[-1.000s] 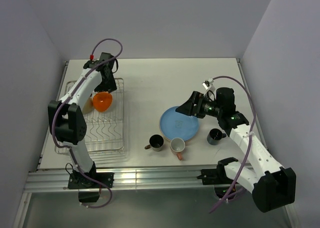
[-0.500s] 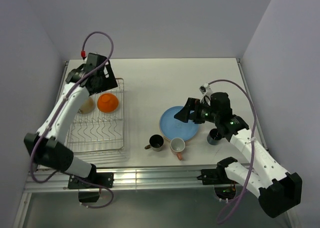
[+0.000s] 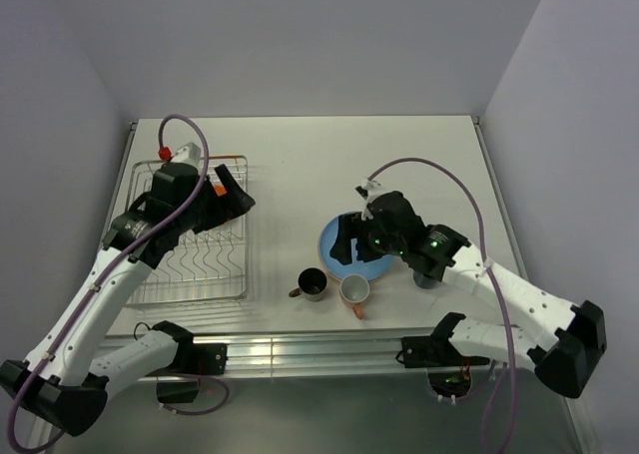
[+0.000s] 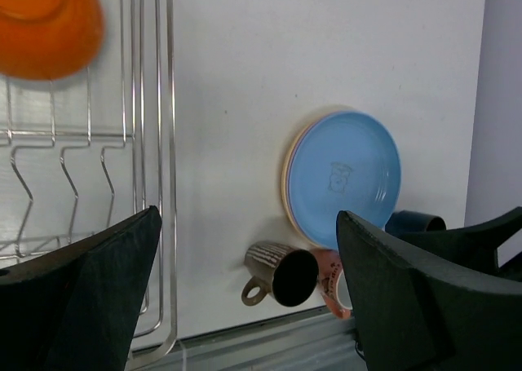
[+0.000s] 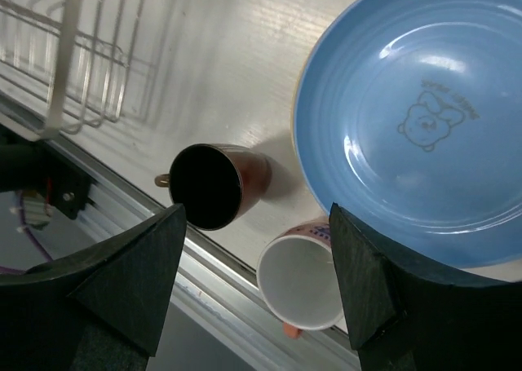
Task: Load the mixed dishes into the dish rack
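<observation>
Mugs are standing nearest the front edge of the table. We are seeing the brown mug and the pink mug side by side, close but apart, both mouth up. The brown one's handle is pointing toward the rack side. The blue mug is sitting off to their right, mostly hidden under the right arm in the overhead view. The left wrist view is showing it just beside the plates.

Just behind the mugs, the blue plate is lying face up on top of a stack. We are making out pale rims of other plates peeking from under its left side, though we cannot tell their colours for sure. The right gripper is hovering over the near left part of that plate, its fingers spread wide and holding nothing.

Further left, the rack is resting by the table's left edge. The left gripper is hanging above the rack's far right rail, its jaws gaping apart and likewise empty. At the far end of the rack, the orange bowl is lying inside it with its orange outside turned up. The left arm is covering nearly all of it from overhead.
</observation>
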